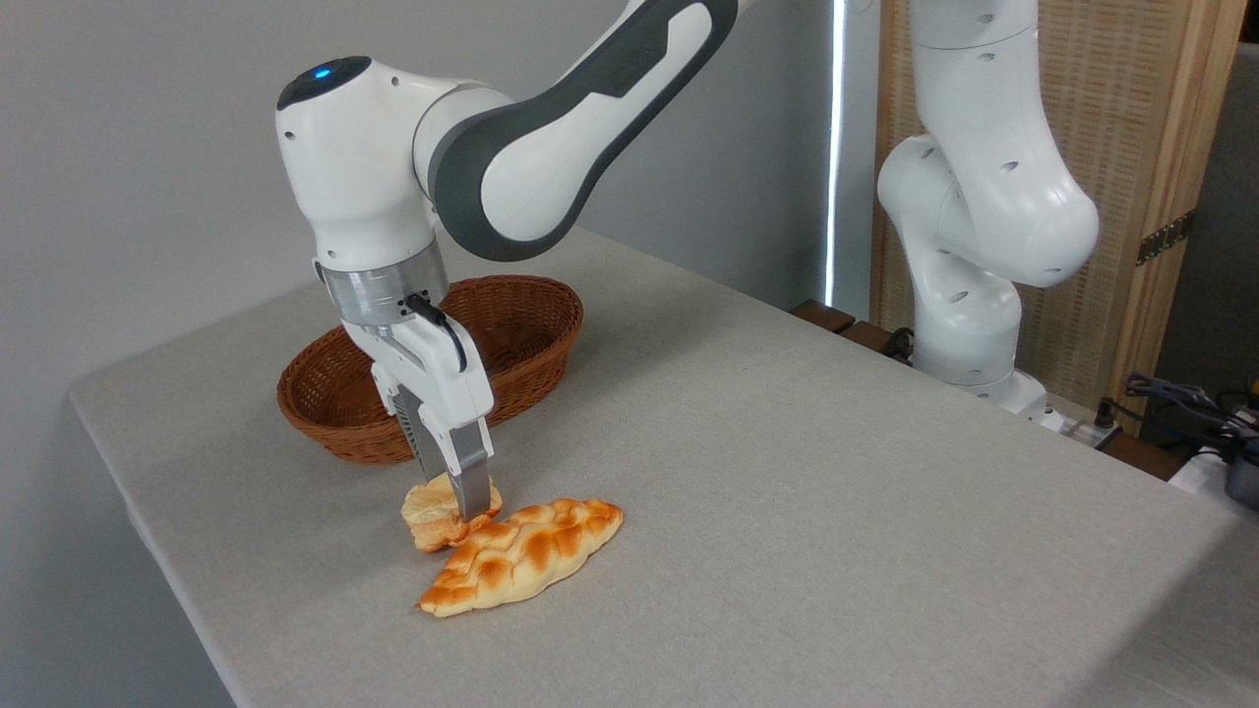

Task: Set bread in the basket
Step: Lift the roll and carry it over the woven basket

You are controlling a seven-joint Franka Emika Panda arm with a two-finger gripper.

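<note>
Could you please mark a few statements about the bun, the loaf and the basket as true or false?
1. The basket holds no bread. True.
2. The fingers are down at the small bun. True; whether they already clamp it cannot be told.
3. The braided loaf lies inside the basket. False; it lies on the table, in front of the basket.
4. The bun sits far from the loaf, at the table's right edge. False; it sits right beside the loaf's left side, apparently touching it.
5. The basket lies behind the bun, farther from the camera. True.
</note>
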